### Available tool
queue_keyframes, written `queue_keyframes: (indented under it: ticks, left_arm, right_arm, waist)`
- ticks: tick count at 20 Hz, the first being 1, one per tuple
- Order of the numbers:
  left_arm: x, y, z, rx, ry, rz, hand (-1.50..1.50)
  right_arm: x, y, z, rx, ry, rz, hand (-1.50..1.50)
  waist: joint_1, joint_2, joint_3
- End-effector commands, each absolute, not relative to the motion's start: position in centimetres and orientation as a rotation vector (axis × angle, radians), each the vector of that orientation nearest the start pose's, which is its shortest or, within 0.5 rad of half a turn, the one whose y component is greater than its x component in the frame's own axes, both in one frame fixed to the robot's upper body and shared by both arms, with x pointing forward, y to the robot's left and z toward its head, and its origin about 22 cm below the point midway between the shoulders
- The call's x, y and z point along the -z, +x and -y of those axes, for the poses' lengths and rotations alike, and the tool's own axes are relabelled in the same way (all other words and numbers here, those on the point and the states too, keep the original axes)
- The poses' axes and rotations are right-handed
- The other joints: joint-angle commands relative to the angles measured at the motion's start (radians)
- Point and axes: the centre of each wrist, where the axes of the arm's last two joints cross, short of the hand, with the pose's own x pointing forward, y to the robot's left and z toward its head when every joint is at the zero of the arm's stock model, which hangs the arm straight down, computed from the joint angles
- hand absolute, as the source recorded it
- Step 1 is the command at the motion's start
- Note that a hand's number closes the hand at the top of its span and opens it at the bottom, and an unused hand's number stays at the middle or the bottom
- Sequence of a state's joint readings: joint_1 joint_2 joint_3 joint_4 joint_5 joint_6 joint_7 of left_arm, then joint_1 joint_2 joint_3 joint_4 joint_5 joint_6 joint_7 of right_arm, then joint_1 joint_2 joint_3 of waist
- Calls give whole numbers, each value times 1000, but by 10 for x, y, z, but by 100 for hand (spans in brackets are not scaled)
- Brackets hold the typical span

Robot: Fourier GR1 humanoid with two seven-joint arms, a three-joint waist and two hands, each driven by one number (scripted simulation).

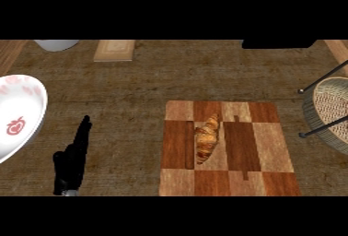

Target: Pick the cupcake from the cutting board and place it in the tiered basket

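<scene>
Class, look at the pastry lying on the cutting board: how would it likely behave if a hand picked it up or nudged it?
The croissant looks flaky and layered, so probably light and easily crushed. Its long, tapered shape lies flat on the cutting board, so it seems unlikely to roll, more likely to slide or pivot when pushed.

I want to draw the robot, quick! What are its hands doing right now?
Left robot hand: open, fingers straight, holding nothing, left of the cutting board.
Right robot hand: not in view.
</scene>
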State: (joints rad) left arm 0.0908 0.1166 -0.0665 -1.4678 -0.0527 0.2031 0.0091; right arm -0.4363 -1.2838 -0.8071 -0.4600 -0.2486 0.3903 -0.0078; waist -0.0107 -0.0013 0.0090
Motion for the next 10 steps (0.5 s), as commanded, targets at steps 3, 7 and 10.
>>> queue_keyframes:
  ticks: [3, 7, 10]
  left_arm:
    - [55, 203, -260, -12, 263, 1303, 0]
    - [58, 199, -248, -38, 284, 1290, 0]
    - [60, 197, -254, -41, 274, 1282, 0]
  right_arm:
    - [-277, 98, 665, 420, -764, 1552, -150]
    - [-270, 76, 671, 362, -705, 1560, -150]
    - [-259, 69, 672, 347, -682, 1554, -150]
  waist:
    - [-22, 6, 1]
    - [-59, 0, 5]
    - [-48, 4, 6]
